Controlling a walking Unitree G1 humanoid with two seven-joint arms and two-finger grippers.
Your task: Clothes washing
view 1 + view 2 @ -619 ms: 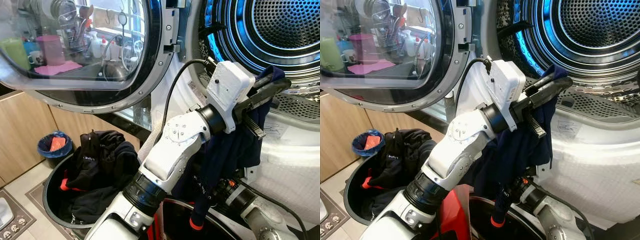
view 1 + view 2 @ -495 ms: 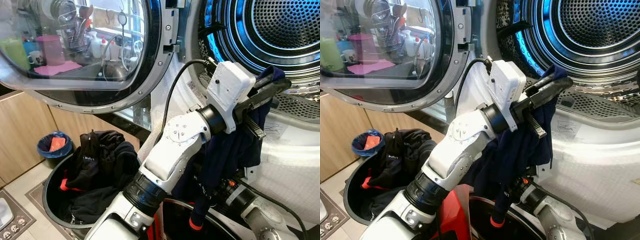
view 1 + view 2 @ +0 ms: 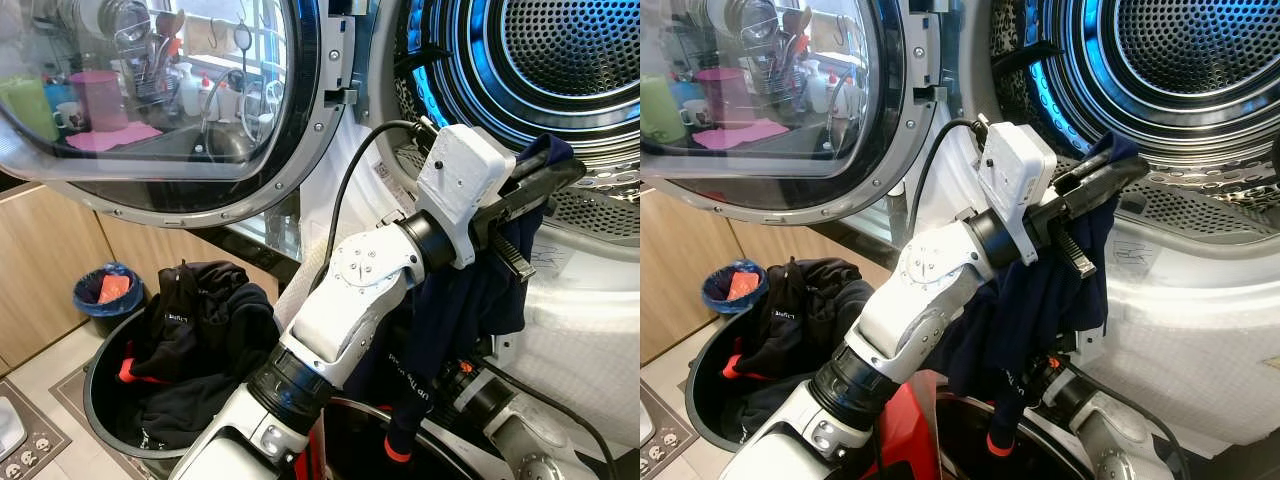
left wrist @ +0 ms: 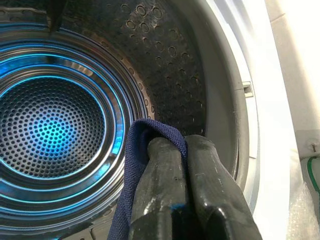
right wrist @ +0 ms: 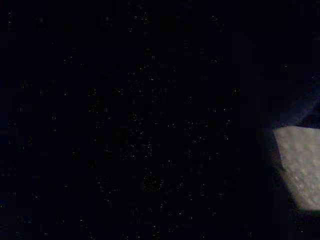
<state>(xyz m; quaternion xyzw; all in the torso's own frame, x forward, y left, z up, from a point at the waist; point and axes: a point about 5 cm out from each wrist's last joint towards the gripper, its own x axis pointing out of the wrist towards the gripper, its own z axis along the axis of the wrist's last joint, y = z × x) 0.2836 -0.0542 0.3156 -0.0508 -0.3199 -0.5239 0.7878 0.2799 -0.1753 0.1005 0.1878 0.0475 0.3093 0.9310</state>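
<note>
My left gripper point(image 3: 562, 176) is shut on a navy blue garment point(image 3: 455, 310) and holds it at the lower rim of the washing machine's open drum point(image 3: 570, 60). The cloth hangs down from the fingers in front of the white machine body, with an orange-tipped end low down. In the left wrist view the black fingers point(image 4: 165, 170) pinch a fold of the navy garment point(image 4: 135, 160) before the blue-lit drum point(image 4: 50, 120). My right arm point(image 3: 500, 420) sits low under the hanging cloth; its wrist view is almost black.
The round glass door point(image 3: 150, 100) stands swung open to the left. A black laundry basket point(image 3: 110, 420) on the floor at lower left holds dark clothes point(image 3: 200, 330). A small blue bin point(image 3: 105, 290) stands beside wooden cabinets point(image 3: 40, 270).
The left gripper with the navy garment has held still at the drum opening; the hanging cloth hangs a little lower.
</note>
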